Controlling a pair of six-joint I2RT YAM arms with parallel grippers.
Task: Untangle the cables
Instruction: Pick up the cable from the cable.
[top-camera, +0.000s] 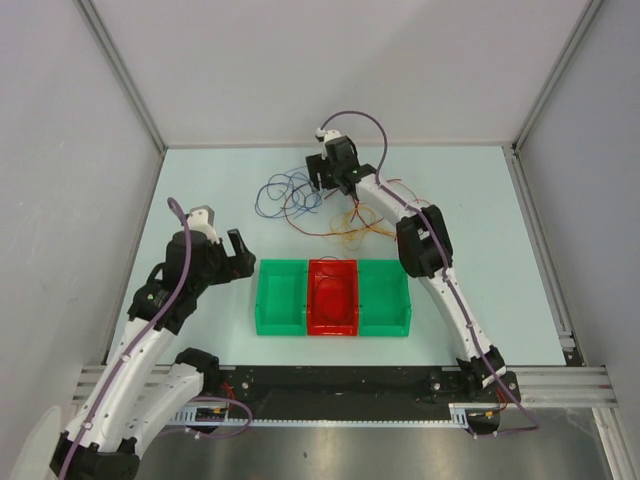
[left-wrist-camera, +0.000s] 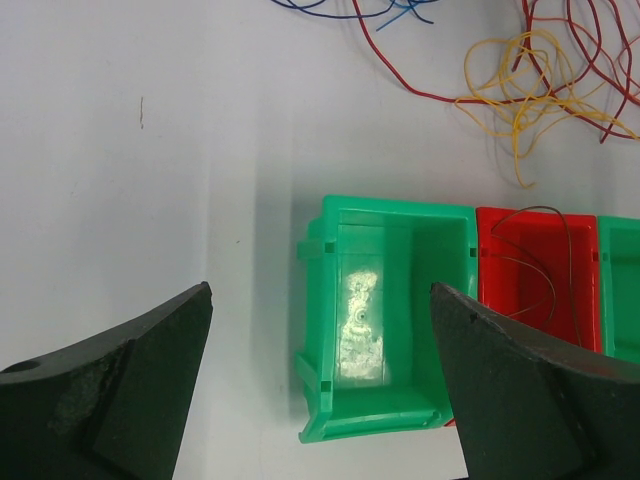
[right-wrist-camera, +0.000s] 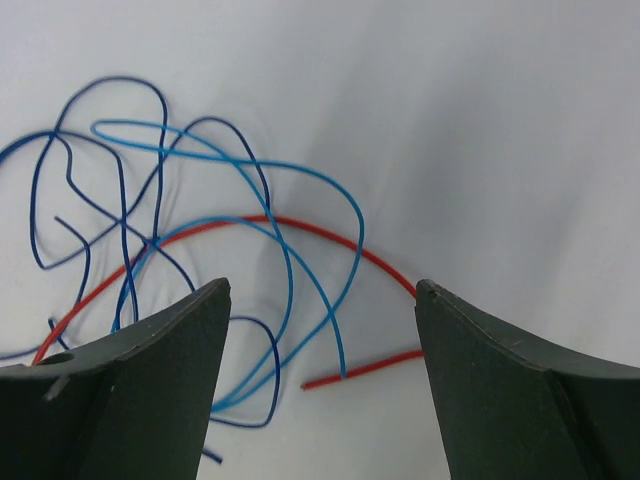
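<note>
Top view: the cables (top-camera: 318, 205) sprawl in thin glossy loops, blue, red, yellow, on the pale bench (top-camera: 200, 180) right by my right pincer (top-camera: 322, 182); left pincer (top-camera: 225, 240) sits well apart, beside boxy plastic bins (top-camera: 282, 295). Left wrist: jaws wide, gripping nothing, smooth green bin (left-wrist-camera: 390, 260) below, red bin (left-wrist-camera: 510, 300) alongside holding a thin dark wire (left-wrist-camera: 550, 283). Right wrist: wide too, nothing held, blue and red strands crossing underneath.
</note>
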